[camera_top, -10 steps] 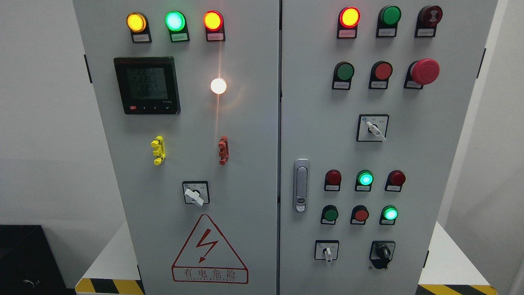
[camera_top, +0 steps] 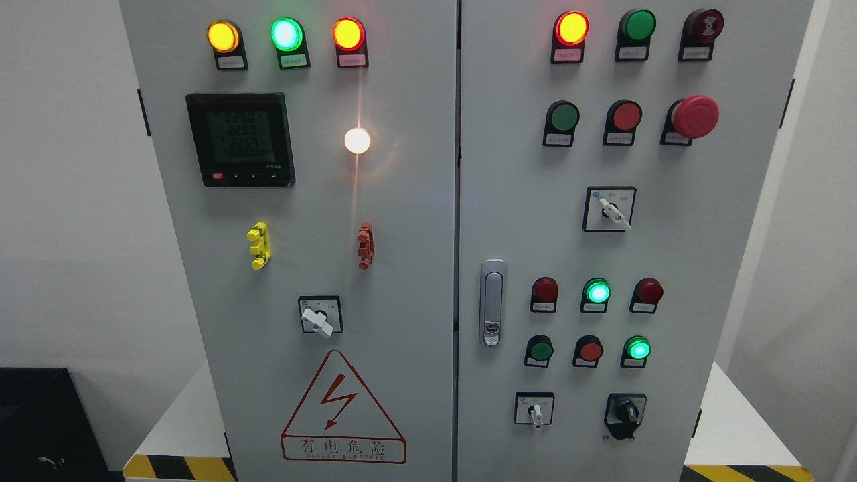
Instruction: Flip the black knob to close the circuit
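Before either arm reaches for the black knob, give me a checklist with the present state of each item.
1. Black knob in view, at the lower right of the right door: ok.
2. Nothing in front of the knob: ok.
3. The robot's hands in view: not ok, neither shows.
4. Neighbour identified: the white-handled switch sits just left of the knob, apart from it: ok.
5. Knob's present setting readable: cannot tell, its markings are too small.
6. Panel live: ok to assume, the green lamp above the knob glows and the warning triangle marks the left door.
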Motion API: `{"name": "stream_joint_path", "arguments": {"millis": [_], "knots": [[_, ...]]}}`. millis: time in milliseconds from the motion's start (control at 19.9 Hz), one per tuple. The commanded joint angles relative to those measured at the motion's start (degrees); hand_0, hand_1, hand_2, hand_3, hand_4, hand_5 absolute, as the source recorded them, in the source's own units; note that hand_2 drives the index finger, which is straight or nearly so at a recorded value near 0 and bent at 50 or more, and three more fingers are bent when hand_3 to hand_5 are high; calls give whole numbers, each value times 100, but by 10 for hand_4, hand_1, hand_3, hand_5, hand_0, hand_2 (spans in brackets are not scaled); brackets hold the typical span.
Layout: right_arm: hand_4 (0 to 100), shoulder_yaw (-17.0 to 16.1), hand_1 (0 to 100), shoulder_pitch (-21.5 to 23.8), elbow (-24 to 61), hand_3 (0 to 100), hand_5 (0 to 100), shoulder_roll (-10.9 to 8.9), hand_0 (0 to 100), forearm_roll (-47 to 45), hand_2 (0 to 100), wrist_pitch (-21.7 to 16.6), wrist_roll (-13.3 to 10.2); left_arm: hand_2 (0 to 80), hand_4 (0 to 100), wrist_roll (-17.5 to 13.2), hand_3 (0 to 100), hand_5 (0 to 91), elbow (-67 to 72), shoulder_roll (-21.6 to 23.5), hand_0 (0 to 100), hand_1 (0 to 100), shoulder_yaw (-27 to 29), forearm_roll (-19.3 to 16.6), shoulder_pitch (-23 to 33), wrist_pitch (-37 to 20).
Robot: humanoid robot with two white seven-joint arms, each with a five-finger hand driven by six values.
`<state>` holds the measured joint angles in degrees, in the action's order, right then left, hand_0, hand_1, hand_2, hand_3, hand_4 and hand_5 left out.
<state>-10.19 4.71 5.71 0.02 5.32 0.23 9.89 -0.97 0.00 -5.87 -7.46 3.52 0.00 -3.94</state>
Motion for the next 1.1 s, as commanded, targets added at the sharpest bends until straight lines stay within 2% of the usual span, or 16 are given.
{"name": "stream_joint_path", "arguments": {"millis": [0, 150, 451, 602, 853, 1003, 1053], "knots": [[0, -71, 224, 21, -18, 0, 0, 68, 0, -5, 0, -14, 48, 0, 0, 0, 0, 0, -132, -2, 120, 556, -10, 0, 123, -2], [0, -141, 224, 12, 0, 0, 0, 60, 0, -5, 0, -31, 57, 0, 0, 0, 0, 0, -132, -2, 120, 556, -1, 0, 123, -2], [0, -133, 222, 38, 236, 0, 0, 60, 0, -31, 0, -172, 233, 0, 0, 0, 0, 0, -132, -2, 120, 556, -1, 0, 123, -2], [0, -150, 215, 91, 343, 0, 0, 60, 0, -31, 0, -417, 470, 0, 0, 0, 0, 0, -132, -2, 120, 556, -1, 0, 123, -2], [0, -133, 194, 196, 772, 0, 0, 68, 0, -49, 0, -831, 690, 0, 0, 0, 0, 0, -132, 7, 120, 556, -1, 0, 123, -2], [0, -81, 190, 310, 1185, 10, 0, 68, 0, -49, 0, -1103, 725, 0, 0, 0, 0, 0, -132, -2, 120, 556, -1, 0, 123, -2], [21, -63, 189, 328, 1326, 63, 0, 68, 0, -49, 0, -1199, 725, 0, 0, 0, 0, 0, -132, -2, 120, 556, -1, 0, 123, -2]]}}
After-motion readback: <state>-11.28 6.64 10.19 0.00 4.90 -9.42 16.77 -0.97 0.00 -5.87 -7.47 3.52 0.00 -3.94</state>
